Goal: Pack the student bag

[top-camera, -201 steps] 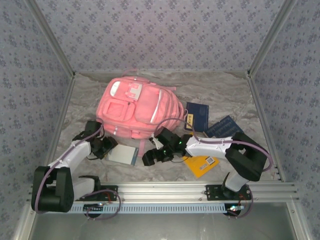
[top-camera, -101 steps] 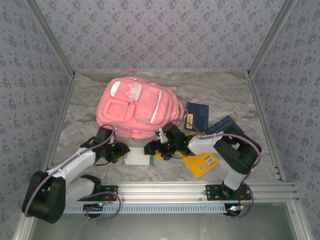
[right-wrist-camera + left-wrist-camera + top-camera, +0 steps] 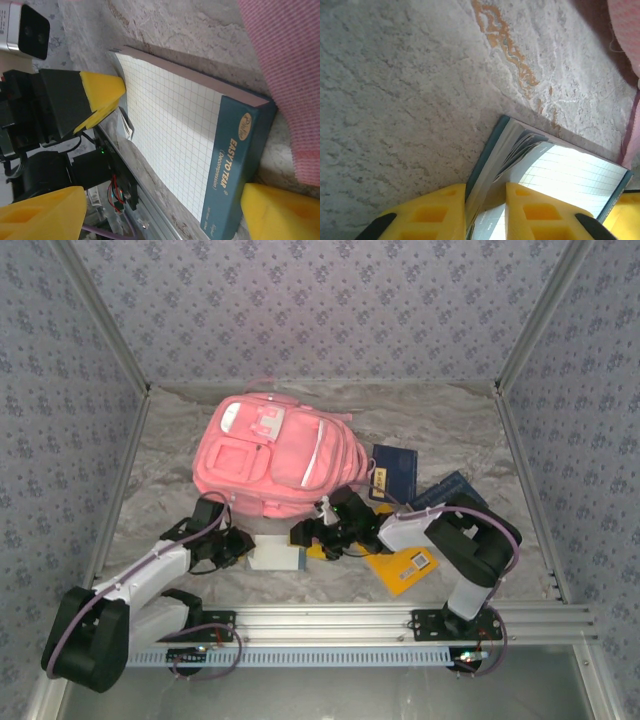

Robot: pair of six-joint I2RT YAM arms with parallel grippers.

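1. Centrally, the left claw [image 3: 242, 547] stands narrow. Its two yellow fingers [image 3: 427, 212] close on one corner of a notepad [image 3: 276, 554], with the teal cover edge and fanned pages caught between them.
2. The notepad lies flat on the marbled table [image 3: 450, 425] with its squared paper facing up. It stretches from the left claw's tips toward the right claw [image 3: 308, 536], which meets it from the opposite end.
3. The right claw is spread wide. One finger [image 3: 42, 215] sits off each side of the pad's teal-bound end, printed "EASY TO TEAR", and neither visibly presses it.
4. The student bag [image 3: 275, 455] lies front side up just beyond both claws, on the side away from the arm bases. Its lower edge is close to the right claw.
5. A pink strap [image 3: 632, 125] runs beside the pad's far corner, ahead and to the right of the left claw's fingers.
6. A yellow booklet [image 3: 400, 568] lies on the table to the right of the right claw, partly under that arm.
7. A dark blue book [image 3: 393, 472] lies beyond the right claw and to its right, just beside the bag. A second blue item [image 3: 450, 492] sits farther right again.
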